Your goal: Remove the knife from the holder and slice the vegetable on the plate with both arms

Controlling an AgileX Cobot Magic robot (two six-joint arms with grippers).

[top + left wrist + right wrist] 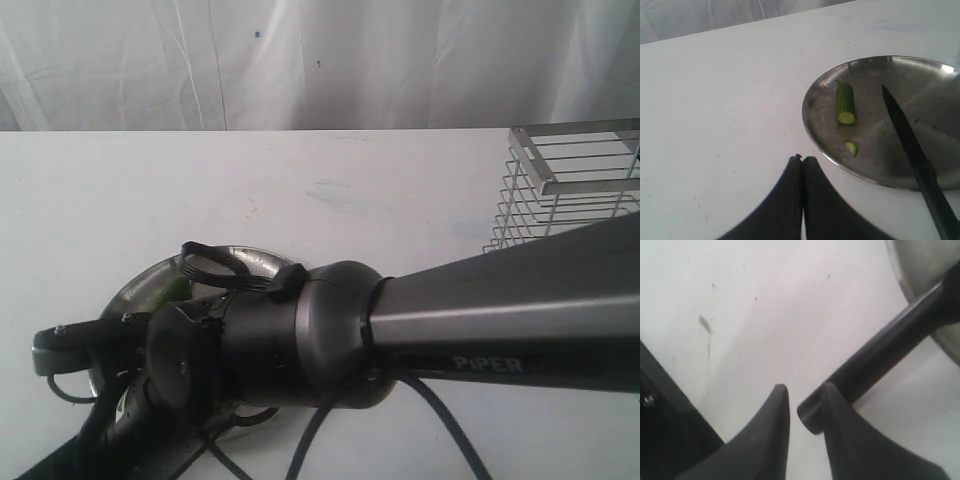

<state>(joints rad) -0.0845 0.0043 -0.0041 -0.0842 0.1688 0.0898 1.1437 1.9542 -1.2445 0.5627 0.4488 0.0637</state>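
Note:
The steel plate (pixel 875 70) holds the vegetable (pixel 845 102), a short green piece with one cut end, and a thin cut slice (pixel 851 148) near it. The knife (pixel 907 137) lies slanted across the plate, its dark blade pointing inward and its black handle (pixel 880 345) reaching off the rim onto the table. My left gripper (pixel 802 159) is shut and empty, just outside the plate's rim. My right gripper (pixel 805 387) stands at the handle's butt end. One finger touches the handle and a gap shows at the other. The holder (pixel 565 185) stands at the far right.
The right arm (pixel 450 320) stretches across the exterior view and hides most of the plate (pixel 250 262). A white table (pixel 150 190) runs back to a white curtain (pixel 320 60). A dark machine part (pixel 660 430) shows at the edge of the right wrist view.

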